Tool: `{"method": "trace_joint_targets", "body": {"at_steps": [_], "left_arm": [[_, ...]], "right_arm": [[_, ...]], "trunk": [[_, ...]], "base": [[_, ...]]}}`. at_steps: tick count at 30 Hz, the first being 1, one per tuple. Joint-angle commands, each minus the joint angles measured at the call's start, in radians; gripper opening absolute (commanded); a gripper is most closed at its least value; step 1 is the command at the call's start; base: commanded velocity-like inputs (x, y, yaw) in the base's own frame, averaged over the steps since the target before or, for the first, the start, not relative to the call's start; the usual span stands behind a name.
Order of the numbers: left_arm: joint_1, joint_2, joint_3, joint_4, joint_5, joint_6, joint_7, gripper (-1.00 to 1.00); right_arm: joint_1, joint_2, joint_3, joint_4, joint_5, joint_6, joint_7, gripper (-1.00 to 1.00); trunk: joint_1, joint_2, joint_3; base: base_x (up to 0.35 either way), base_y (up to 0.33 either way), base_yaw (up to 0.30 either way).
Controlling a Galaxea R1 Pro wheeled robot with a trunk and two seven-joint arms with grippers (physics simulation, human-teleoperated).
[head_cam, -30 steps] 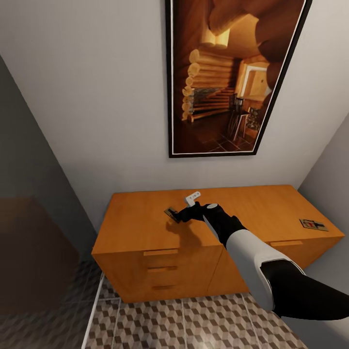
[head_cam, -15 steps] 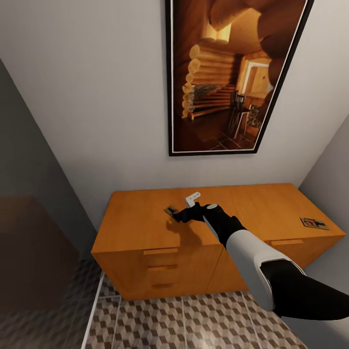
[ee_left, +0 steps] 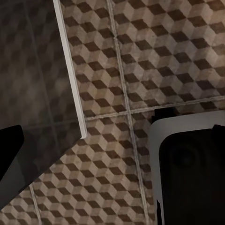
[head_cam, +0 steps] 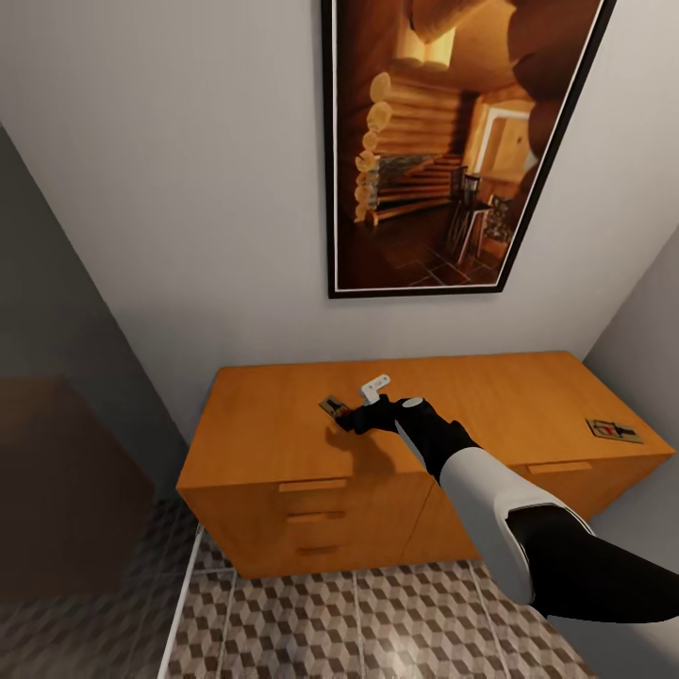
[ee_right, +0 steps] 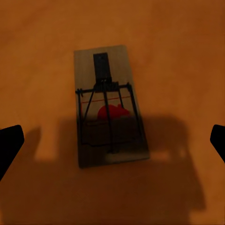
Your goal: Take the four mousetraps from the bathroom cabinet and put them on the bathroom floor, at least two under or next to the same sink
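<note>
Right claw (head_cam: 351,415): above the cabinet (head_cam: 283,453) top, over a mousetrap; fingers wide apart, both tips at the sides of the right wrist view, nothing between them yet.
Near mousetrap (ee_right: 110,107): lies flat on cabinet top, approx. a third of the way from the left end, closer to back edge than front; in head view it peeks out at the claw tip (head_cam: 334,407). Partly in the claw's shadow.
Second mousetrap (head_cam: 613,431): flat near the right end of cabinet top, close to front edge, well apart from the first.
Other two mousetraps: I cannot say where.
Left claw: the left wrist view looks down at the bathroom floor (ee_left: 140,56) w/ cube-pattern tiles; one dark tip (ee_left: 9,150) at the picture edge, state cannot be told.
Handling (my judgement): thin stiff wood board, prob. very light; low profile, so hard to pinch from above. Wire parts (ee_right: 107,110) on top look delicate, maybe sprung; better not to squeeze there.
Where to take hold: across the two long edges of the board, claw lowered till nearly touching the cabinet top.
Risk: board may slide on the smooth top if one finger touches first.
Writing/brands: none readable; just a red spot (ee_right: 111,112) on the board. Wall picture (head_cam: 453,141) has no text.
</note>
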Motion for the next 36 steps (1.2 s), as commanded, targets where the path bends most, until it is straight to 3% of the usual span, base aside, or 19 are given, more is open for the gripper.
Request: {"method": "trace_joint_targets", "body": {"at_steps": [1,36], "left_arm": [[-0.001,-0.001,-0.008,0.004,0.007,-0.006,0.001,1.00],[-0.001,-0.001,-0.008,0.004,0.007,-0.006,0.001,1.00]], "right_arm": [[0.000,0.000,0.001,-0.002,0.008,0.005,0.004,1.00],[0.000,0.000,0.001,-0.001,0.008,0.004,0.004,1.00]], "trunk": [[0.001,-0.002,-0.003],[0.001,-0.002,-0.006]], "base": [[0.000,0.000,0.000],[0.044,-0.006,0.000]]}}
